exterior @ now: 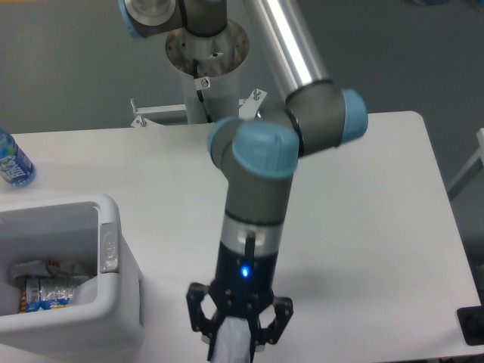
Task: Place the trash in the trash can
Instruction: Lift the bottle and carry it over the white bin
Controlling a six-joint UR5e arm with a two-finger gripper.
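My gripper (233,352) points down at the table's front edge, right of the trash can. Its jaws are closed on a clear plastic bottle; its lower end is cut off by the frame. The trash can (113,302), a white boxy bin with a grey oval latch (110,247), stands at the front left. Inside it lie a crumpled greyish piece (38,269) and a crushed clear bottle with a coloured label (49,293).
A bottle with a bright blue label (13,162) stands at the far left edge of the white table (363,227). The arm's base column (206,60) rises behind the table. A dark object (473,325) sits off the front right corner.
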